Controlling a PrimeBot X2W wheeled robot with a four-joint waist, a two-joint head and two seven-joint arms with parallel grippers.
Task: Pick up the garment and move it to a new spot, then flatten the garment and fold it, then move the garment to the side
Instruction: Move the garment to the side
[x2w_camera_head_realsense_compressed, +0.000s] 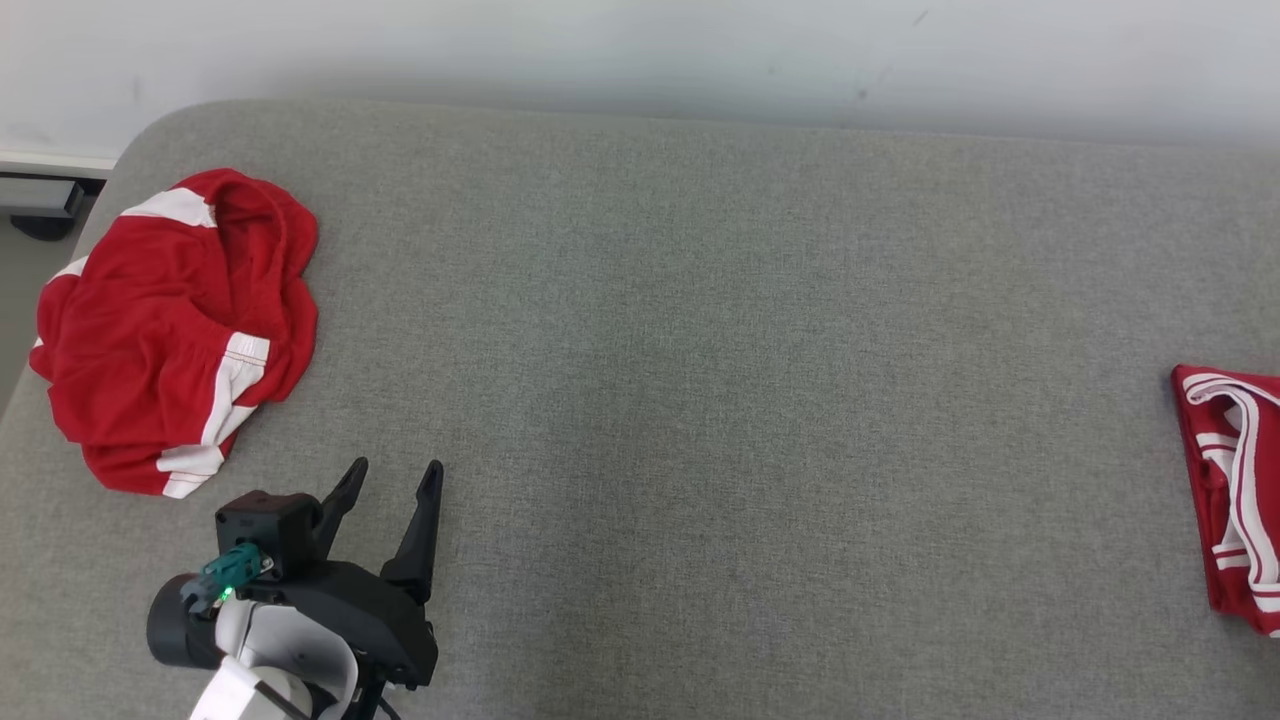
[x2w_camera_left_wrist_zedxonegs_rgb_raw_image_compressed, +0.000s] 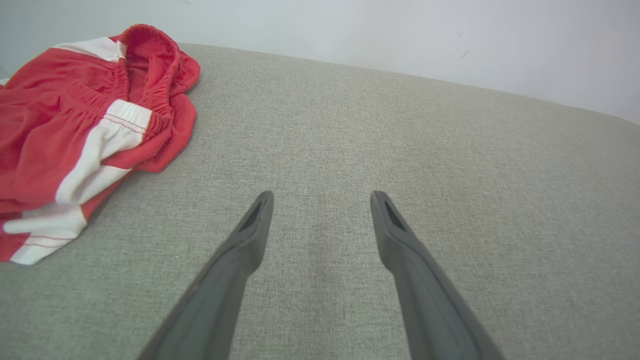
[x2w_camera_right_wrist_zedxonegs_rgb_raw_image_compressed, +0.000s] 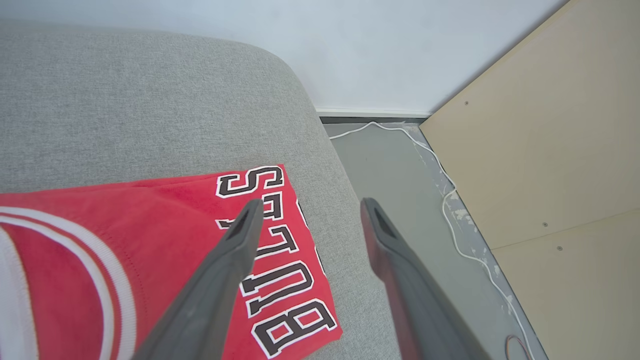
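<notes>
A folded red garment (x2w_camera_head_realsense_compressed: 1235, 490) with white stripes lies at the right edge of the grey cushioned surface (x2w_camera_head_realsense_compressed: 700, 350). In the right wrist view it is a jersey (x2w_camera_right_wrist_zedxonegs_rgb_raw_image_compressed: 125, 250) with black-and-white lettering near the surface's rounded corner. My right gripper (x2w_camera_right_wrist_zedxonegs_rgb_raw_image_compressed: 312, 205) hovers over that corner, open, nothing between its fingers. A second garment, crumpled red shorts (x2w_camera_head_realsense_compressed: 175, 330) with white side panels, sits at the far left. My left gripper (x2w_camera_head_realsense_compressed: 395, 475) is open and empty just right of and nearer than the shorts (x2w_camera_left_wrist_zedxonegs_rgb_raw_image_compressed: 75, 130). Its fingers (x2w_camera_left_wrist_zedxonegs_rgb_raw_image_compressed: 250, 235) point across bare fabric.
A pale wall (x2w_camera_head_realsense_compressed: 640, 50) runs behind the surface. Right of the jersey the surface drops to a grey floor (x2w_camera_right_wrist_zedxonegs_rgb_raw_image_compressed: 395, 170) with a white cable (x2w_camera_right_wrist_zedxonegs_rgb_raw_image_compressed: 450, 200) and a light wooden panel (x2w_camera_right_wrist_zedxonegs_rgb_raw_image_compressed: 550, 175). The wide middle stretch of the surface lies between the two garments.
</notes>
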